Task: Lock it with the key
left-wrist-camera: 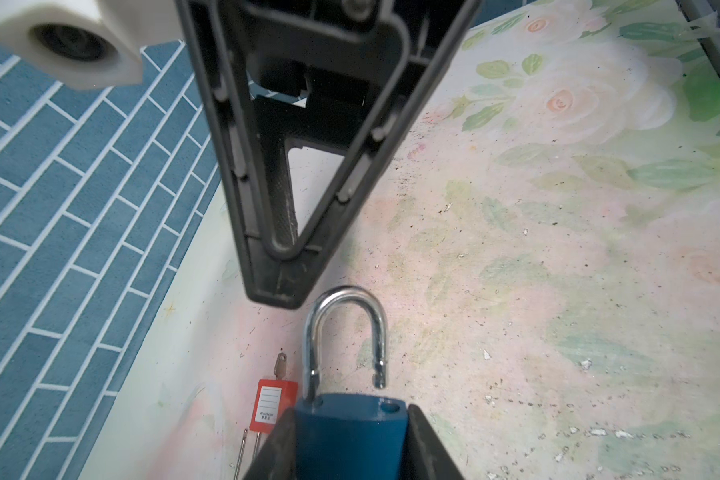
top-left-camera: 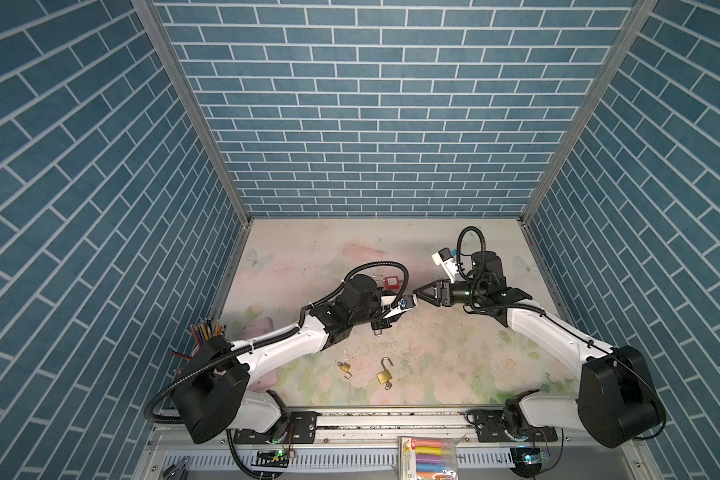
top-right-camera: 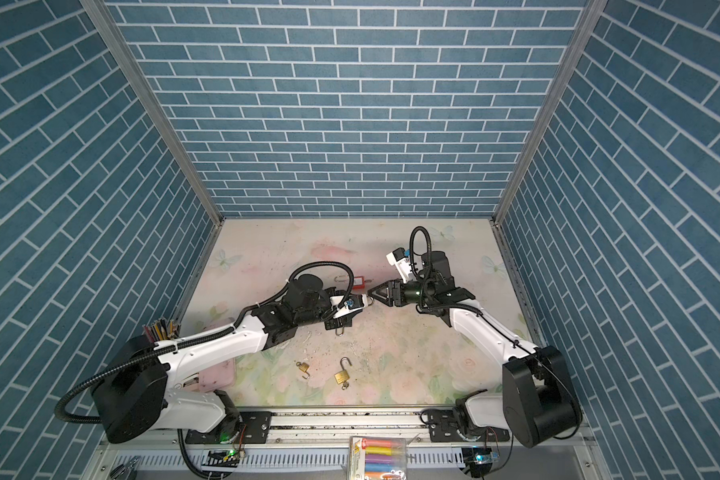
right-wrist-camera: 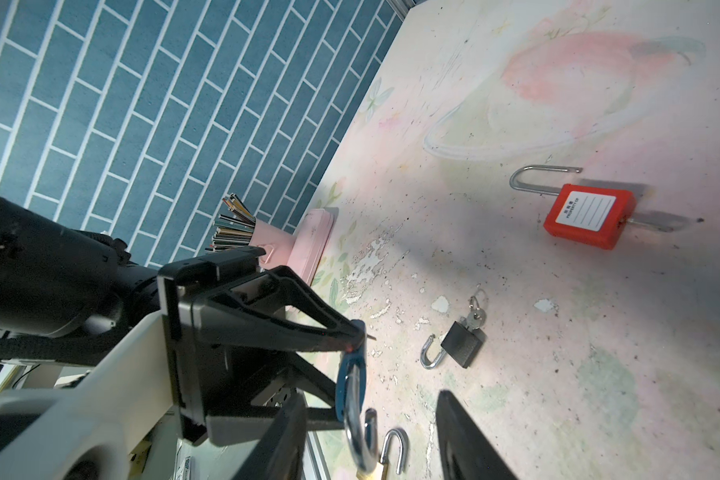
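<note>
Blue padlock [left-wrist-camera: 350,440] pinched by left end effector [left-wrist-camera: 352,415]; right end effector [top-left-camera: 419,293] spread, beside open shackle [left-wrist-camera: 344,328]

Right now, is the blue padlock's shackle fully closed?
No, one end of the shackle hangs free above its hole in the blue padlock.

I work in a lab test booth: blue brick-print panels [top-left-camera: 371,124] on three sides (aluminium posts [top-left-camera: 192,112] at the corners), a mounting rail [top-left-camera: 391,419] along the near edge.

Both top views look steeply down from high front, whole table [top-left-camera: 433,340]; wrist cams close-up, both catching blue padlock [left-wrist-camera: 350,436].
</note>
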`<action>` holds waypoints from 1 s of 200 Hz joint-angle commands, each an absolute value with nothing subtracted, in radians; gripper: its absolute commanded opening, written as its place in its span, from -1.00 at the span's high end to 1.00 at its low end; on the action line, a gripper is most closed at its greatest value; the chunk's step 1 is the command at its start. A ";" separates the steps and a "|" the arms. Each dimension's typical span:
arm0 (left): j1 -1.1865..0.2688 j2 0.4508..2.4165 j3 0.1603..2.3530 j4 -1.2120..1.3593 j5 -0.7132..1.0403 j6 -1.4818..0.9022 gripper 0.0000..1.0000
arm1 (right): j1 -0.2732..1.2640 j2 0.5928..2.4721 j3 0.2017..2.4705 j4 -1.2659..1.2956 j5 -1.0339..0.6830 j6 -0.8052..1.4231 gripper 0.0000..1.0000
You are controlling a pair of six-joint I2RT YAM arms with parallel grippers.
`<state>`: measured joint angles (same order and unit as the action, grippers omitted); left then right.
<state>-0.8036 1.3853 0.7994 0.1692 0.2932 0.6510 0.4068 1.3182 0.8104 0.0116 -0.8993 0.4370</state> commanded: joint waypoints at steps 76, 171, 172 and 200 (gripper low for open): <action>-0.807 1.361 0.801 0.244 0.270 0.679 0.91 | 0.469 1.339 0.826 -0.003 -0.930 0.416 0.56; -0.810 1.359 0.770 0.326 0.213 0.692 0.91 | 0.479 1.351 0.841 0.009 -0.920 0.458 1.00; -0.811 1.359 0.769 0.328 0.210 0.691 0.91 | 0.479 1.351 0.842 0.010 -0.920 0.458 1.00; -0.818 1.364 0.754 0.386 0.153 0.692 0.90 | 0.480 1.359 0.845 0.016 -0.926 0.472 1.00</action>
